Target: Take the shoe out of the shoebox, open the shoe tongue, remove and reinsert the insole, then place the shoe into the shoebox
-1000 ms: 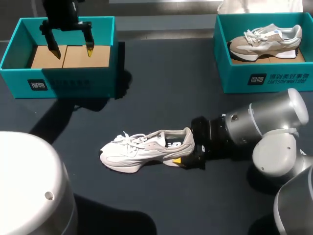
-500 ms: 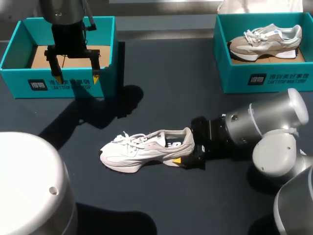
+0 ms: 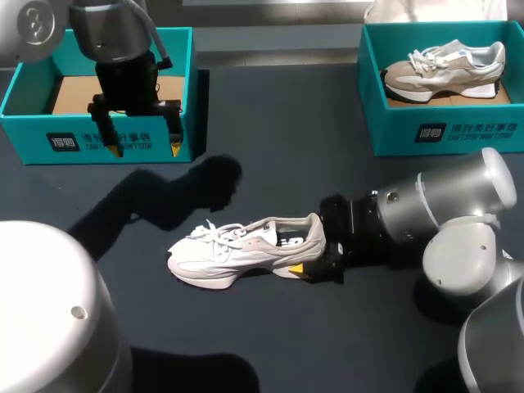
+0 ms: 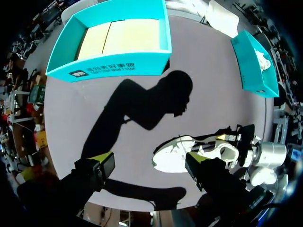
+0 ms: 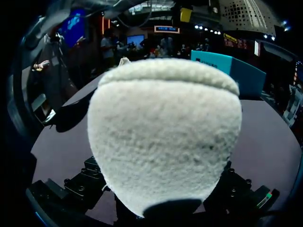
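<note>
Tips of the right gripper (image 3: 313,252) pinch the heel of the white shoe (image 3: 237,250). The left gripper (image 3: 139,147) hangs spread wide, well beyond the shoe's toe. A loose pinch might let the shoe twist away.

Two teal cardboard shoeboxes (image 3: 33,131) (image 3: 393,135), two lace-up sneakers (image 3: 237,254) (image 3: 442,70), two silver robot arms (image 3: 110,29) (image 3: 442,213).
One white sneaker, one beige-and-grey sneaker; one left arm, one right arm; one dark table (image 3: 270,147).
</note>
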`<action>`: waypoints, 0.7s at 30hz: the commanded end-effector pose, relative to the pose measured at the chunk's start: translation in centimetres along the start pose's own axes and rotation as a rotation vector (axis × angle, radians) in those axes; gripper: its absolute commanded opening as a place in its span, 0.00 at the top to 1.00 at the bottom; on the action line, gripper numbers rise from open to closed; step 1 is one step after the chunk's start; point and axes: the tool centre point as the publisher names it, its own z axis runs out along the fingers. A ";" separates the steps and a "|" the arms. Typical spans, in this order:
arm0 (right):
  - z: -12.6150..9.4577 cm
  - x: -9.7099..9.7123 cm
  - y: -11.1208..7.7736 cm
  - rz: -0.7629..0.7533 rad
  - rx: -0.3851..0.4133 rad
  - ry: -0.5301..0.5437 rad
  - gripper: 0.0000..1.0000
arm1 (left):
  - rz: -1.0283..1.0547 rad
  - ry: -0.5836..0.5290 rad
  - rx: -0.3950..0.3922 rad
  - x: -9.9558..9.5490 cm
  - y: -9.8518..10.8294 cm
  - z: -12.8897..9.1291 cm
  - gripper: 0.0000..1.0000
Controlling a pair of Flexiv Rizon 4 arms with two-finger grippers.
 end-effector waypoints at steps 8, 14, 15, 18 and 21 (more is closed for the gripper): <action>0.5 0.0 0.1 0.001 0.005 -0.001 1.00 | 0.026 0.024 0.050 7.2 4.9 2.9 0.00; 0.5 0.0 0.1 0.001 0.005 -0.001 1.00 | 0.010 0.012 0.052 10.9 5.3 4.7 0.00; 0.5 0.0 0.1 0.001 0.005 -0.001 1.00 | 0.011 0.011 0.053 11.4 5.3 4.9 0.00; 0.5 0.0 0.1 0.001 0.005 -0.001 1.00 | 0.029 0.012 0.055 12.9 5.4 5.5 0.00; 0.5 0.0 0.1 0.001 0.005 -0.001 1.00 | 0.039 0.007 0.053 14.4 5.5 6.1 0.00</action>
